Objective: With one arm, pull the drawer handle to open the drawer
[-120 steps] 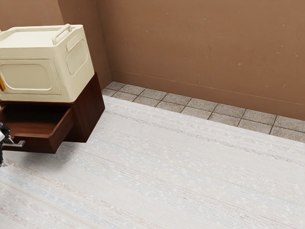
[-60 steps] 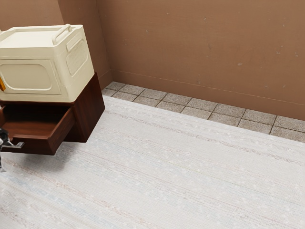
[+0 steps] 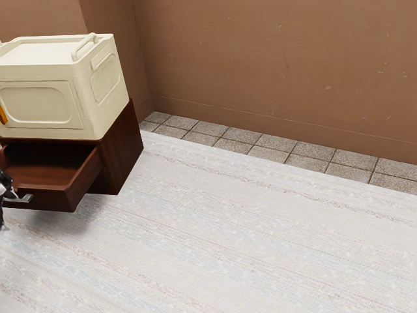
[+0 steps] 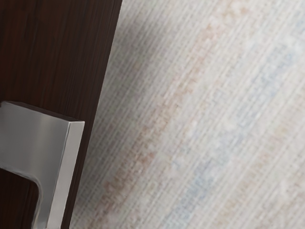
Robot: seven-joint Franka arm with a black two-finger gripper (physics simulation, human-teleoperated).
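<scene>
Right, I have the dark reddish-brown wooden drawer (image 3: 57, 197) standing open, slid out of the matching wooden cabinet (image 3: 124, 153), with its hollow in plain sight. On its front sits the squared silver metal handle (image 3: 25, 198), and my black and pale-grey claw (image 3: 6, 194) is right at it, partly cut off at the exterior view's left edge. I can't tell from here whether the claw is spread, closed or clamped on the handle.

The wrist view gives me the handle's flat grey face and bent end close up, against the drawer's dark wood. Past the wood I see the pale woven rug (image 3: 228, 241), streaked with faint blue and rust, which lies below the drawer.

On top of the cabinet rests a cream plastic box (image 3: 39, 104) with rounded panels. Speckled grey tiles (image 3: 260, 143) run between the rug and the brown wall (image 3: 273, 59).
</scene>
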